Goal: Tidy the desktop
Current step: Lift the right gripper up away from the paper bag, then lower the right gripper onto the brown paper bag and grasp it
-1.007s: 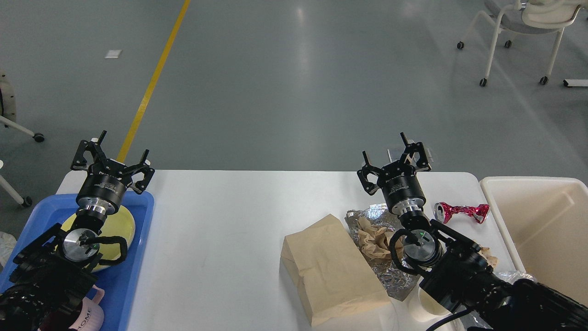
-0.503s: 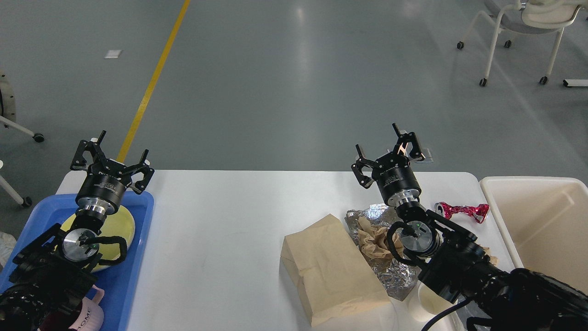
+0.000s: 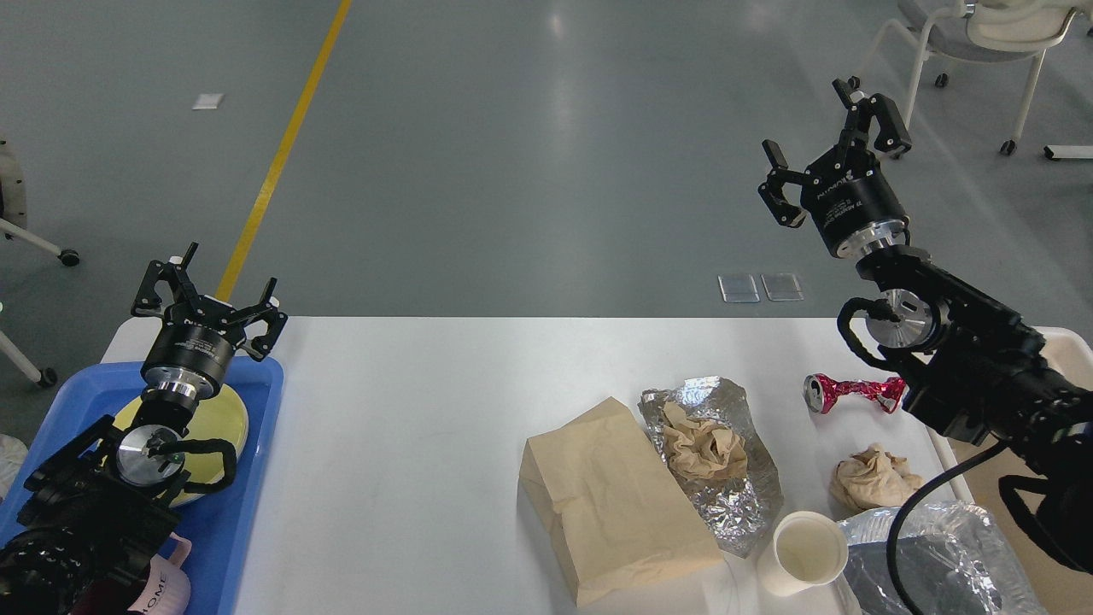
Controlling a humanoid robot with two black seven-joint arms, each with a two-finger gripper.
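Hovering with fingers spread wide, the right gripper (image 3: 832, 141) sits at one o'clock, the left gripper (image 3: 209, 286) at nine, above the table (image 3: 410, 410).

Both tools (image 3: 207, 289) (image 3: 830, 128) apparently spread, empty.

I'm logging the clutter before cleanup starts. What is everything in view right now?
desktop: 1, white, centre
paper bag: 1, brown, lying flat, centre-right
foil sheet: 1, silver, right of bag, crumpled brown paper on it
crushed can: 1, red, far right
paper wad: 1, brown, near right edge
cup: 1, white, front right
tray: 1, blue, left, holding yellow plate
chair: 1, white, floor beyond
left pincer: open, over tray
right pincer: open, raised high
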